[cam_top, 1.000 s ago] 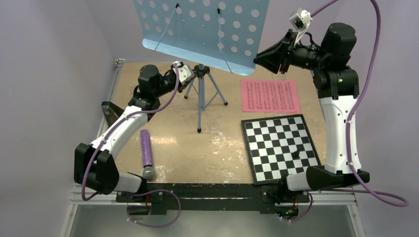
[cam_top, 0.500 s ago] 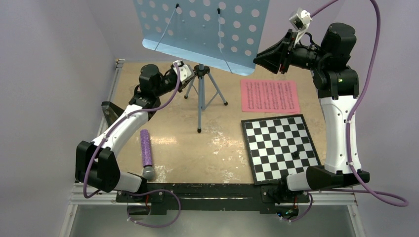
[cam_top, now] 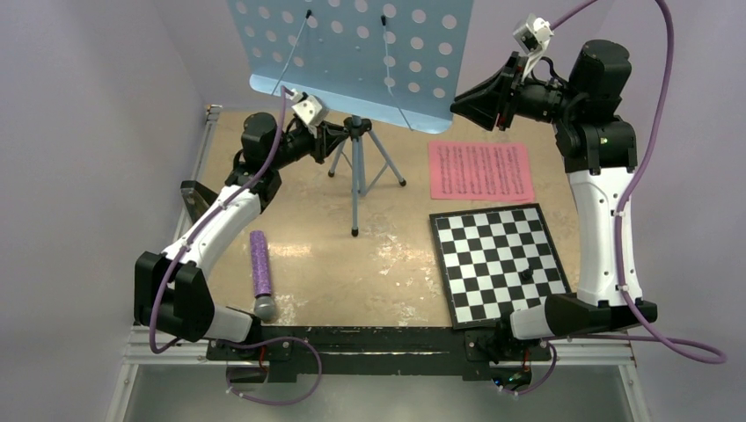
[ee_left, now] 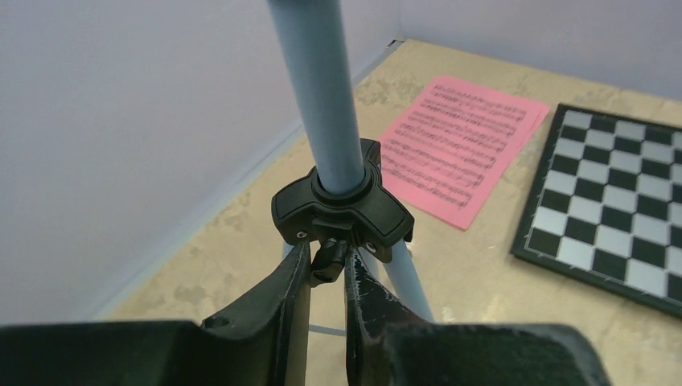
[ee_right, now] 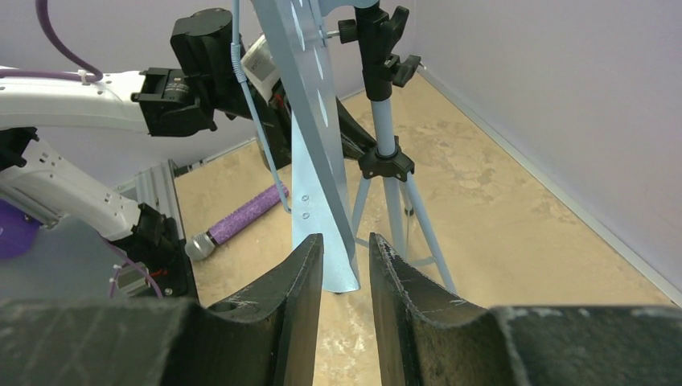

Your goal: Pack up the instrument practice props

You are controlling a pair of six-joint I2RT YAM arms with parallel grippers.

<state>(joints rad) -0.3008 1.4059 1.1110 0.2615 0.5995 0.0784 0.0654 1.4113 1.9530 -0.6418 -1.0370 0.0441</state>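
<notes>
The light-blue perforated music stand (cam_top: 352, 53) stands on its tripod (cam_top: 356, 176) at the back of the table. My left gripper (cam_top: 339, 134) is shut on a small black knob (ee_left: 330, 261) under the black tripod collar (ee_left: 342, 211). My right gripper (cam_top: 457, 105) is raised at the desk's lower right corner, with its jaws part open around the plate's edge (ee_right: 326, 201). The pink sheet-music pages (cam_top: 480, 170) lie flat to the right of the tripod and also show in the left wrist view (ee_left: 462, 145). The metronome is out of view.
A black-and-white checkered board (cam_top: 500, 262) lies front right with a tiny dark piece (cam_top: 526, 274) on it. A purple microphone (cam_top: 260, 272) lies front left. Walls close in at the back, left and right.
My left wrist has turned at the tripod collar. The stand's desk has shifted slightly left, and my right gripper has hardly moved.
</notes>
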